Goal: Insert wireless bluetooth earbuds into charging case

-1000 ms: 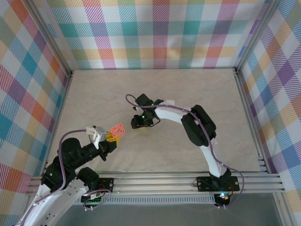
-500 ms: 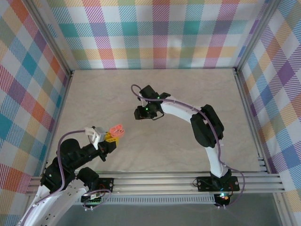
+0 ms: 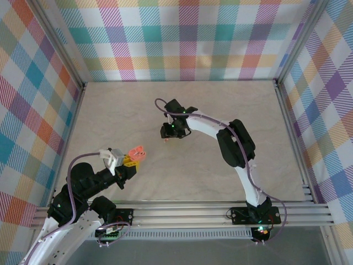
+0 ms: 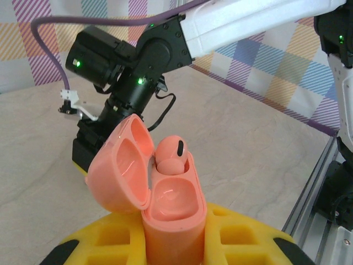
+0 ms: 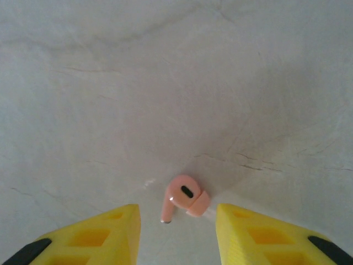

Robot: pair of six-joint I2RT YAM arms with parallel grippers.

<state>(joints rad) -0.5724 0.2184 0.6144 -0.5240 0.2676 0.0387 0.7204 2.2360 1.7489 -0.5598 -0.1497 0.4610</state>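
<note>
Right wrist view: a salmon-pink earbud (image 5: 181, 200), short stem and dark slot, lies on the table (image 5: 165, 83) between the right gripper's (image 5: 176, 214) parted fingers (image 5: 107, 233). Left gripper (image 4: 175, 245) clamps the open pink case (image 4: 175, 207), second earbud (image 4: 171, 157) seated.

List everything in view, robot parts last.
charging case: 1, salmon-pink, lid open, held upright in the left gripper
seated earbud: 1, pink, in the case's far slot; near slot empty
loose earbud: 1, pink, lying on the table between the right gripper's fingers, touching neither
table: 1, pale marbled beige
walls: 3, multicolour plaid, left, back and right of the table
frame rail: silver aluminium, along the near edge
left gripper: 1, yellow pads, shut on the charging case, near left of the table
right gripper: 1, yellow pads, open, low over the loose earbud at mid-table
</note>
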